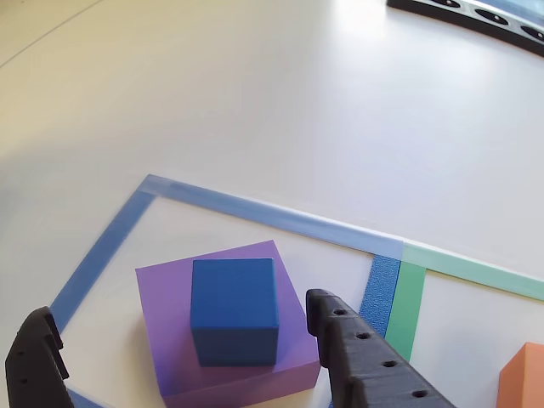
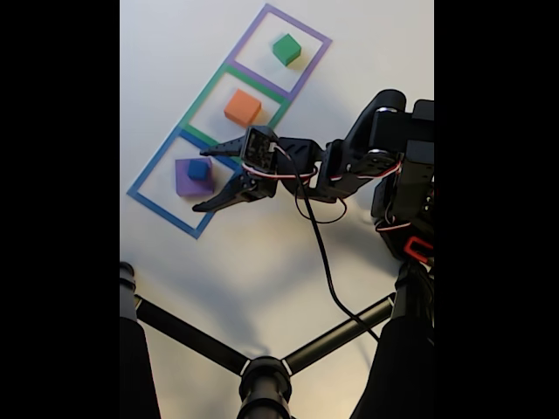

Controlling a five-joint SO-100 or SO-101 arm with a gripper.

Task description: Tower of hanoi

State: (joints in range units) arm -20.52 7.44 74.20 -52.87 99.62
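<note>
Black gripper (image 1: 183, 357) fingers (image 1: 365, 361) at bottom edge of the other view, jaws spread wide and released, nothing held, straddling the stack from either side without touching it. Blue cube (image 1: 235, 310) on top of purple slab (image 1: 229, 336), slightly off-centre, both inside blue tape square (image 1: 255, 206) on white counter (image 1: 255, 93). Corner of orange block (image 1: 523, 378) at lower right edge, past green tape (image 1: 406, 310).

Fixed view: three tape squares in a diagonal row, sharing edges.
- blue tape square (image 2: 157, 166): purple slab (image 2: 187, 182) with blue cube (image 2: 199, 169) on it
- green tape square (image 2: 203, 96): orange block (image 2: 242, 107), alone
- purple tape square (image 2: 301, 24): green cube (image 2: 286, 49), alone

Gripper (image 2: 205, 180) open here too, one fingertip at the square's upper edge, other below the slab, just beside the stack. Arm (image 2: 349, 166) reaching in from the right, red and white wires plus black cable (image 2: 319, 244) trailing across counter (image 2: 253, 253). Black tripod-like struts (image 2: 262, 375) at bottom of frame.
</note>
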